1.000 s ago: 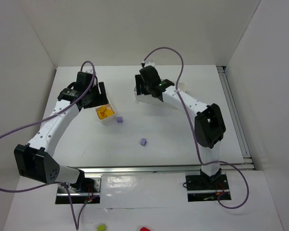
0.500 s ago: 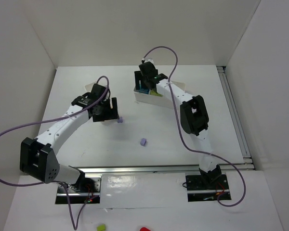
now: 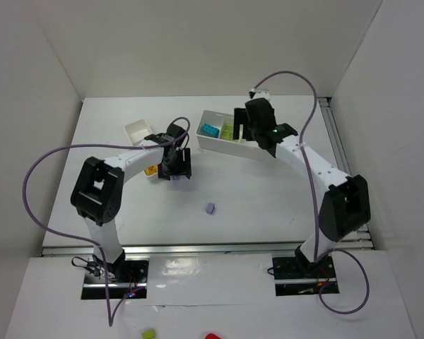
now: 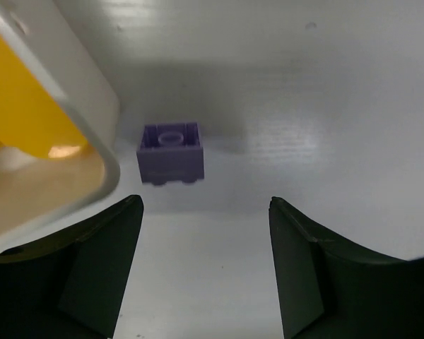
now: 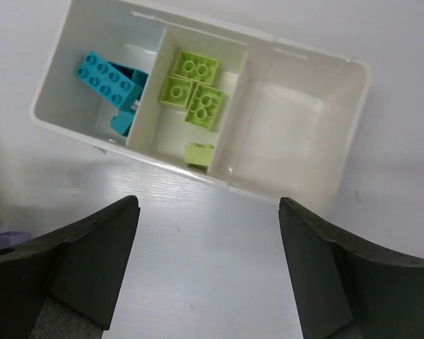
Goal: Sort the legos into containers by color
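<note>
White tabletop, white walls all round. Within the last second the left gripper has swung off the slim tray and dropped over a lavender brick, fingers wide and empty, with the brick just ahead of the gap toward 11 o'clock. The right gripper, equally wide and empty, has pulled back, uncovering the wide tray at its 12 o'clock. Teal bricks and lime bricks sit in separate compartments there. Lavender looks to be next. The brick is small and square, seemingly hollow side up, just beside the tray's orange-filled corner at its 9 o'clock. A second lavender brick lies loose toward 5 o'clock.
</note>
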You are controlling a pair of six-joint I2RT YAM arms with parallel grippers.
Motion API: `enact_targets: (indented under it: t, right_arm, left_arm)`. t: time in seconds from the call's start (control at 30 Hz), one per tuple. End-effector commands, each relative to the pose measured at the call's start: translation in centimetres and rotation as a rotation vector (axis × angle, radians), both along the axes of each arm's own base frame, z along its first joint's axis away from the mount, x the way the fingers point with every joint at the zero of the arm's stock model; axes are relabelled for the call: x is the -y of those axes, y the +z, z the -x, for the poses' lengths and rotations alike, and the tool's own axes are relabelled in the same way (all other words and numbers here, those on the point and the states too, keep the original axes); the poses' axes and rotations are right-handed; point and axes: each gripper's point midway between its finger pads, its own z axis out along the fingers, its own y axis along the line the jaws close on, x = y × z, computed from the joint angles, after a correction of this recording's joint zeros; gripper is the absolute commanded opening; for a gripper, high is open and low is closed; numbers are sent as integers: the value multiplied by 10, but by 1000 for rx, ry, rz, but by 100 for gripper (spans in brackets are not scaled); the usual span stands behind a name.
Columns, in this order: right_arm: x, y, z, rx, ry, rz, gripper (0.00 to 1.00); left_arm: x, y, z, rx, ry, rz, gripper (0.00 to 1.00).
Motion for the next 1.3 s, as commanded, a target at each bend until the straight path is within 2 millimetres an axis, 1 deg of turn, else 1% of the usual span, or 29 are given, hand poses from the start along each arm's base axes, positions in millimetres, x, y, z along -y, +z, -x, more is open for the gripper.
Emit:
enact_targets:
  t: [0.0, 0.03, 0.07, 0.1, 0.13, 0.17, 0.2, 0.27, 0.3, 0.33, 0.4, 0.43, 0.47, 0.5, 0.53, 0.57, 0.6, 0.63, 0.67, 0.7, 0.8, 0.83, 0.87, 0.93, 0.97, 1.03, 1.1, 1.17, 1.27]
  right_arm:
    - [17, -8, 29, -49, 2, -16, 87]
    - [16, -4, 39, -55, 8, -56, 87]
    - [11, -23, 55, -106, 39, -65, 87]
    - [1, -29, 69, -133, 83, -87, 87]
    - [-11, -37, 84, -172, 140, -122, 87]
    - [-18, -39, 98, -187, 158, -152, 87]
    - [-30, -58, 121, -239, 209, -152, 87]
    - [-41, -66, 144, -273, 244, -172, 87]
    - [-43, -79, 156, -307, 253, -160, 87]
    - [-53, -79, 168, -315, 292, -166, 87]
    - [-64, -83, 180, -329, 331, -171, 87]
    - [-74, -83, 190, -336, 363, -173, 87]
    - [-79, -93, 195, -362, 377, -154, 87]
    - [-84, -97, 198, -369, 392, -148, 87]
    - [-91, -103, 207, -386, 419, -132, 87]
    - [-96, -110, 209, -406, 429, -116, 87]
    - [-104, -110, 209, -401, 445, -117, 87]
    - [-108, -115, 215, -408, 457, -96, 88]
    - [-113, -121, 214, -416, 464, -89, 88]
    - [-116, -120, 209, -399, 466, -84, 88]
    - [-124, -136, 213, -423, 489, -52, 87]
    - [-129, -134, 211, -421, 498, -64, 87]
    - [-133, -136, 213, -419, 509, -64, 85]
    - [-134, -140, 213, -423, 508, -61, 85]
    - [-138, -141, 215, -424, 518, -58, 84]
    - [-141, -142, 210, -408, 512, -59, 81]
    - [-142, -147, 208, -407, 505, -51, 75]
    - [-146, -148, 205, -396, 502, -68, 69]
    - [-152, -151, 201, -397, 501, -67, 52]
  left_arm:
    - [-9, -1, -33, 26, 77, -28, 82]
    - [-8, -4, -35, 22, 67, -34, 82]
    - [-6, -3, -41, 29, 68, -31, 82]
    - [-7, -13, -39, 7, 54, -47, 82]
    - [-5, -13, -43, 11, 54, -45, 80]
    - [-5, -14, -45, 13, 42, -49, 80]
    - [-5, -14, -45, 14, 33, -52, 79]
    - [-6, -22, -44, -6, 32, -61, 76]
    - [-6, -22, -44, -5, 22, -65, 74]
    - [-2, -22, -42, -4, 10, -65, 73]
    - [-3, -22, -39, -7, 10, -66, 70]
    - [0, -25, -34, -17, -1, -71, 68]
    - [-2, -24, -31, -17, -1, -71, 61]
    - [-1, -19, -32, -4, -1, -65, 58]
    - [-2, -21, -30, -12, -1, -69, 55]
    - [-4, -16, -31, 6, 4, -73, 51]
    - [-4, -11, -30, 9, 4, -72, 45]
    - [-4, -11, -30, 9, 4, -72, 42]
    - [-6, -4, -32, 23, 8, -76, 40]
    - [-5, 0, -34, 26, 8, -75, 35]
    - [-4, 18, -42, 72, 6, -69, 33]
    - [-5, 17, -40, 63, 6, -74, 32]
    - [-5, 22, -45, 81, 1, -79, 32]
    - [-4, 25, -45, 81, 1, -79, 32]
    - [-3, 27, -48, 89, 2, -75, 28]
    - [-3, 31, -49, 93, 2, -73, 27]
    - [3, 35, -48, 92, -11, -64, 27]
    - [7, 48, -53, 123, -13, -40, 27]
    - [13, 73, -62, 175, -23, -9, 27]
